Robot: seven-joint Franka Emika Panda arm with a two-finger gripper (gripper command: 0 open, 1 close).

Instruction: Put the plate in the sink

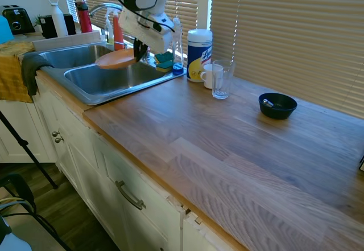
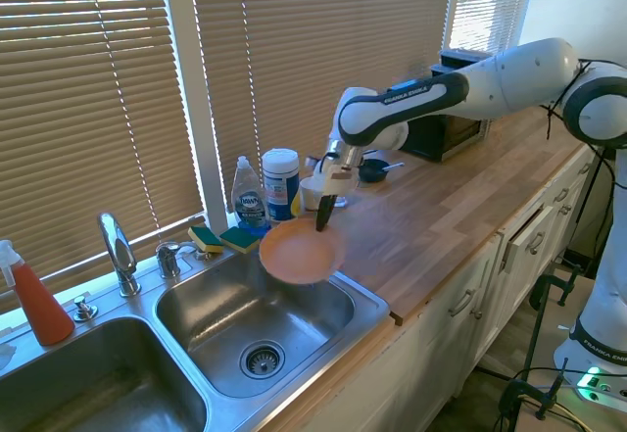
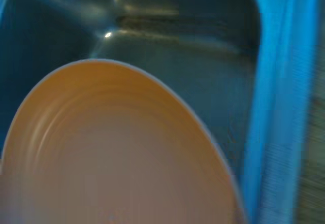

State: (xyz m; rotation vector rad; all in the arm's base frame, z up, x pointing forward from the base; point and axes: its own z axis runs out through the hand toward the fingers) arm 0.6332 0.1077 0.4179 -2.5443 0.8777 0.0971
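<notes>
Up over the near basin, the end effector (image 2: 321, 222) is clamped on the rim of the plate (image 2: 300, 254), which hangs below and ahead of it, tilted, in the air above the sink (image 2: 343, 329). Beyond, a glass (image 1: 220, 79) and dark bowl (image 1: 277, 105) stand on the tabletop (image 1: 227, 143).

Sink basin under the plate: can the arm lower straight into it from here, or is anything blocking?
Probably yes. The gripper holds the plate by its rim, in the air over the sink basin nearer the counter; that basin looks empty, with the faucet off to the side.
</notes>
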